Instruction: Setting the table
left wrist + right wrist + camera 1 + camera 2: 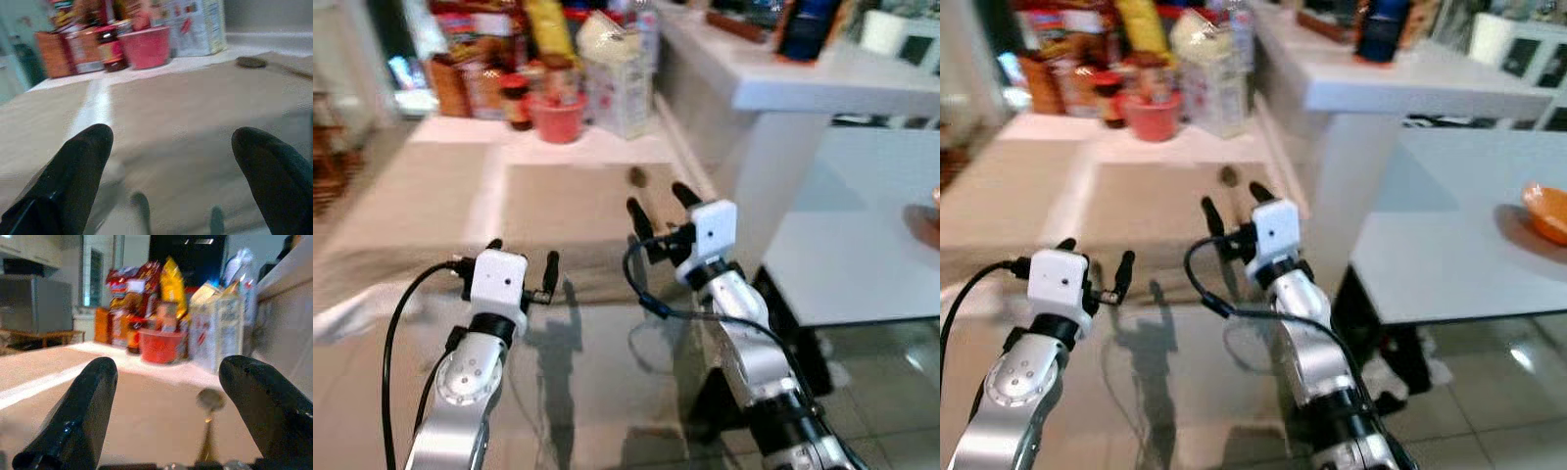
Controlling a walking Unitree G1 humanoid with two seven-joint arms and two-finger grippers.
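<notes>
A small spoon point(636, 176) lies on a beige placemat point(573, 211), its bowl pointing away from me. My right gripper point(658, 201) hovers open just short of the spoon's handle, nothing between its fingers; in the right wrist view the spoon point(209, 404) sits straight ahead between the two fingers point(73, 421). My left gripper point(523, 253) is open and empty over the near edge of the same placemat. An orange bowl point(1547, 211) stands on a white table point(1449, 245) to the right.
A red cup point(556, 116), a jar point(516, 103) and several food packages point(622, 83) crowd the far end of the table. A white counter point(783, 78) rises on the right. A second placemat point(411, 215) lies to the left. Tiled floor point(597, 392) is nearest me.
</notes>
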